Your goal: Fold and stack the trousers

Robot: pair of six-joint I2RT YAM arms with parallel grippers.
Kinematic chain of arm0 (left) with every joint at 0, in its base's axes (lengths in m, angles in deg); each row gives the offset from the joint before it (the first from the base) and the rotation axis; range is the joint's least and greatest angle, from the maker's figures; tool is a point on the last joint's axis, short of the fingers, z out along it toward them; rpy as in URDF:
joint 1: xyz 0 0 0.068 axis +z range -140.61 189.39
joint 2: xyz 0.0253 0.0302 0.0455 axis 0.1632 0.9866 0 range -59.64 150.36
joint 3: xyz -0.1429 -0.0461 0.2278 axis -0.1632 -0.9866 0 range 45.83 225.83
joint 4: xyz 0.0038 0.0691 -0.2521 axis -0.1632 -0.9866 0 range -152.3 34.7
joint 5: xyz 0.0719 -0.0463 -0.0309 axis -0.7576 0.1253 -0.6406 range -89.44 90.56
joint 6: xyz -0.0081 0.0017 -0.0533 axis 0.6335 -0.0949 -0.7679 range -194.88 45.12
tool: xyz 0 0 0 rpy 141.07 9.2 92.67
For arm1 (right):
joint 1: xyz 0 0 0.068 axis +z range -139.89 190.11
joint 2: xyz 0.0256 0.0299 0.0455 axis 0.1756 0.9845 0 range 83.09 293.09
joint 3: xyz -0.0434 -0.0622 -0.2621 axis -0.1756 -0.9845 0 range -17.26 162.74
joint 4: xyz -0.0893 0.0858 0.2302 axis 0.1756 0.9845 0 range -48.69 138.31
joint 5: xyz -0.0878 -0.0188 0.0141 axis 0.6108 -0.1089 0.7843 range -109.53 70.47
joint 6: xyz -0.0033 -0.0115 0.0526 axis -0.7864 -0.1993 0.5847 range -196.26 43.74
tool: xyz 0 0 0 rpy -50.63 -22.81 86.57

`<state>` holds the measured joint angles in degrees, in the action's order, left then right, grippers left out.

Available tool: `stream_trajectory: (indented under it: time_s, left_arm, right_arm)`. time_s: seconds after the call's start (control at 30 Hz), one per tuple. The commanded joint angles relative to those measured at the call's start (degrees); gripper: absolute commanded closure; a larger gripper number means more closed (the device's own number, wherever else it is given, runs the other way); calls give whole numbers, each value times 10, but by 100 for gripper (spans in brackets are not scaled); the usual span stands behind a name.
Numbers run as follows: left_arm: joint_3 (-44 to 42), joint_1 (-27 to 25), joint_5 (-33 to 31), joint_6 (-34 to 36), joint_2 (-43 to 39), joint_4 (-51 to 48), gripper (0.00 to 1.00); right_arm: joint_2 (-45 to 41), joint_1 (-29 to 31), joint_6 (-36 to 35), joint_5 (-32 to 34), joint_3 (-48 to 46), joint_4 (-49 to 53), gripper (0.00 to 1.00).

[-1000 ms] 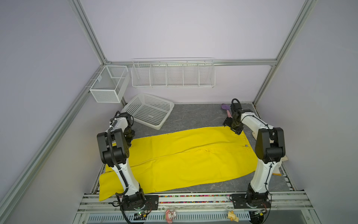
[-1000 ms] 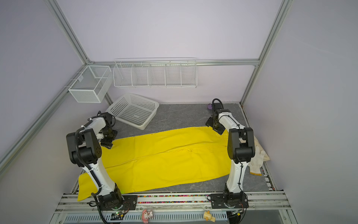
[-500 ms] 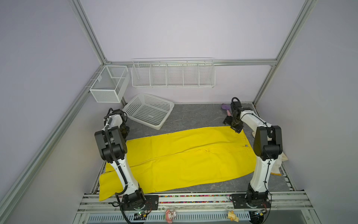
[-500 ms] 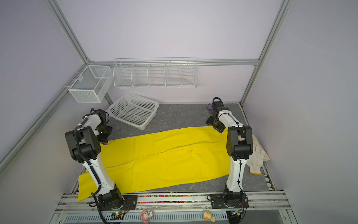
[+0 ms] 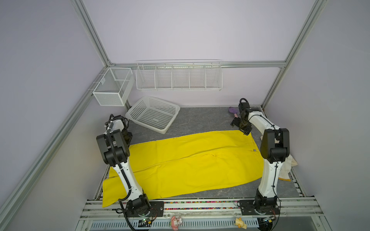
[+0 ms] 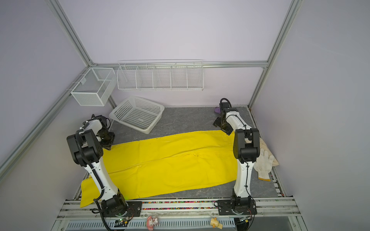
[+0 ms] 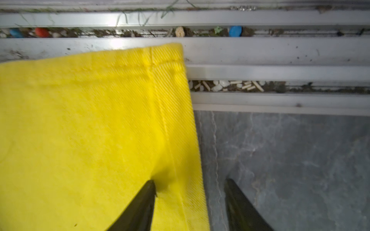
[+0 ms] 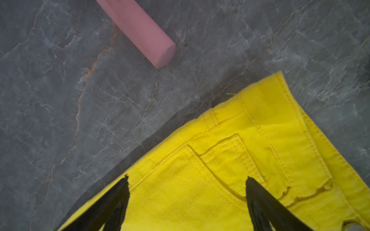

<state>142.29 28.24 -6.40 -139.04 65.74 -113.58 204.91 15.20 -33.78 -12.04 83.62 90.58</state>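
The yellow trousers (image 5: pixel 190 160) (image 6: pixel 170 160) lie flat across the grey table, waist to the right and legs to the left. My left gripper (image 5: pixel 127 138) (image 6: pixel 107 141) is down at the far leg's hem. In the left wrist view its jaws (image 7: pixel 190 192) stand apart astride the side edge of the trousers (image 7: pixel 90 130). One finger (image 7: pixel 148 200) presses a pucker into the cloth and the other rests on bare table. My right gripper (image 5: pixel 241 128) (image 6: pixel 223 125) (image 8: pixel 187 186) hangs open over the far waist corner of the trousers (image 8: pixel 220 160), by a pocket.
A white perforated basket (image 5: pixel 153 115) leans at the back left, with wire racks (image 5: pixel 178 76) on the wall above. A pink cylinder (image 8: pixel 140 30) and a purple thing (image 5: pixel 233 110) lie behind the waist. Cream gloves (image 6: pixel 264 162) lie at the right edge. A metal rail (image 7: pixel 280 54) borders the hem.
My left arm has shifted about at the far leg's hem, and its jaws have narrowed around the cloth edge. The right arm has hardly moved.
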Motion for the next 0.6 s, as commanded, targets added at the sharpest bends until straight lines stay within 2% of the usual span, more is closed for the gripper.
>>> stream_trajectory:
  time_s: [0.0,0.1,0.17,0.33,0.57]
  left_arm:
    - [-22,-5,24,11,9,-4,65]
    - [-29,-8,28,16,-2,0,89]
    - [-29,-9,28,16,-11,0,100]
    - [-29,-16,33,39,-40,1,100]
    - [-30,-29,34,44,-94,-6,100]
  right_arm:
    - [21,3,28,16,17,32,9]
    - [31,7,32,18,28,34,10]
    - [45,9,35,26,45,46,10]
    - [74,7,33,74,84,94,11]
    - [114,-2,38,79,113,104,13]
